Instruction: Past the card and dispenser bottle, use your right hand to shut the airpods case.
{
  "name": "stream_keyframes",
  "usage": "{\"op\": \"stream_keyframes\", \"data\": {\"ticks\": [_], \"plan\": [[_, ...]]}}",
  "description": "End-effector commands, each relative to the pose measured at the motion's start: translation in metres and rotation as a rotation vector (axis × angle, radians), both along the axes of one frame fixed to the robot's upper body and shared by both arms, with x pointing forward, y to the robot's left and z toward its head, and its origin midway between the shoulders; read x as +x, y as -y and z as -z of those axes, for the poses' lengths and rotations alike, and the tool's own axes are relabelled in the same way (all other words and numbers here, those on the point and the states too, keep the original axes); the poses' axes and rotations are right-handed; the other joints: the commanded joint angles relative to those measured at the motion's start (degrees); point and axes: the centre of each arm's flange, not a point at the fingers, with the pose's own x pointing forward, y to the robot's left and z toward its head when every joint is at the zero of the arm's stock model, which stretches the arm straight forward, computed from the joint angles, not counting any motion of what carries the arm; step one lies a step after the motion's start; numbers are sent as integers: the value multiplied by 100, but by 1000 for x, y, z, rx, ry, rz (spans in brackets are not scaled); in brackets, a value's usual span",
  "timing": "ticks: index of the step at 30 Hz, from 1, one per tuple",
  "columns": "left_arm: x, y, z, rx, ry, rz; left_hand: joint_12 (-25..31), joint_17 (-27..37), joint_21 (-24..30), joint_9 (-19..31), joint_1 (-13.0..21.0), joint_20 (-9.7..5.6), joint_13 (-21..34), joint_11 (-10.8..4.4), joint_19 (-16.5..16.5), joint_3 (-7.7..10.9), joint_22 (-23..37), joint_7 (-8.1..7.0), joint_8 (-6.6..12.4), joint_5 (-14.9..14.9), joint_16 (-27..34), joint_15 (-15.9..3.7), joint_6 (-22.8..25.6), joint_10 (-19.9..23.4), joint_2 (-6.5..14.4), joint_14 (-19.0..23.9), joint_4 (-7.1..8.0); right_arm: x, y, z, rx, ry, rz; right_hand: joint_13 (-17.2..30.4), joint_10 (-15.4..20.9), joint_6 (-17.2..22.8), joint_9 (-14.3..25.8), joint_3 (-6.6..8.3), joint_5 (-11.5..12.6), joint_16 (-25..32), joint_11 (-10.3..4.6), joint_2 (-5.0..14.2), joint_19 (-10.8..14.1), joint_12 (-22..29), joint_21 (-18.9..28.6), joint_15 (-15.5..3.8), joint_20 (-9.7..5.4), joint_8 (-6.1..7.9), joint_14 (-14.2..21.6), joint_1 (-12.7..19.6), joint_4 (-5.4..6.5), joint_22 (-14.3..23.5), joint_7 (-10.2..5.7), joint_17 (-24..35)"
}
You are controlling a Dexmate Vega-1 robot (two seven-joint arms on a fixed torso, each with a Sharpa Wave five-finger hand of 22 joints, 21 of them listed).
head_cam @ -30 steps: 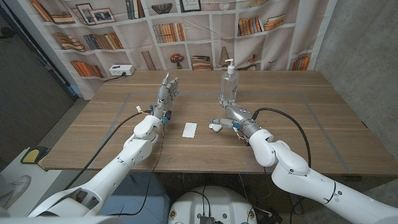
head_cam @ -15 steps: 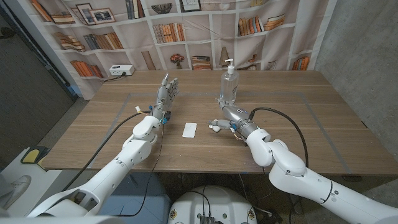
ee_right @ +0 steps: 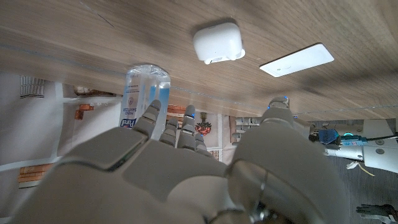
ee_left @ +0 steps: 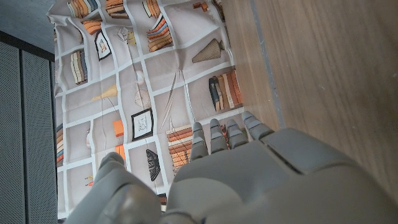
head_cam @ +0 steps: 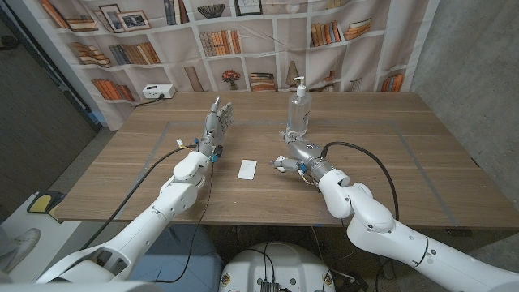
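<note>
The small white rounded airpods case (head_cam: 280, 166) (ee_right: 217, 42) sits on the wooden worktop (head_cam: 405, 154), lid cracked open, between the flat white card (head_cam: 248, 169) (ee_right: 297, 59) and your right hand (head_cam: 296, 152). That right hand (ee_right: 186, 168) is just beside the case, fingers (ee_right: 151, 114) loose and spread, gripping nothing; can't tell if it's touching. The clear plastic dispenser bottle with the white pump (head_cam: 298, 108) (ee_right: 145, 93) stands upright just behind the hand. Your left hand (head_cam: 216, 123) (ee_left: 249, 174) is well off on the other side of the card, fingers (ee_left: 219, 134) straight, holding nothing.
</note>
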Motion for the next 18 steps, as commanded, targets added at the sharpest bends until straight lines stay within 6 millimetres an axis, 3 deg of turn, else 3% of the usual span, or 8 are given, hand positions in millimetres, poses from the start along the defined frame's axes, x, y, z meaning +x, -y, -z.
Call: {"op": "stream_keyframes", "data": {"ticks": [1, 18], "plan": [[4, 3, 1, -5, -9, 8, 4, 30, 24, 16, 10, -18, 17, 23, 16, -24, 9, 2, -11, 29, -12, 4, 51, 49, 47, 75, -11, 1, -3, 3, -29, 25, 32, 53, 90, -1048, 15, 32, 10, 59, -37, -9, -8, 81, 13, -37, 21, 43, 88, 103, 0, 12, -7, 16], [4, 4, 1, 0, -11, 3, 2, 30, 23, 16, 10, -18, 18, 26, 14, -36, 9, 1, -8, 30, -14, -3, 61, 58, 56, 74, -10, 9, -3, 7, -38, 24, 40, 314, 124, -1031, 14, 126, 19, -15, -54, -11, 42, 300, 22, 7, 35, 60, 77, 348, -6, 11, 34, 40]]}}
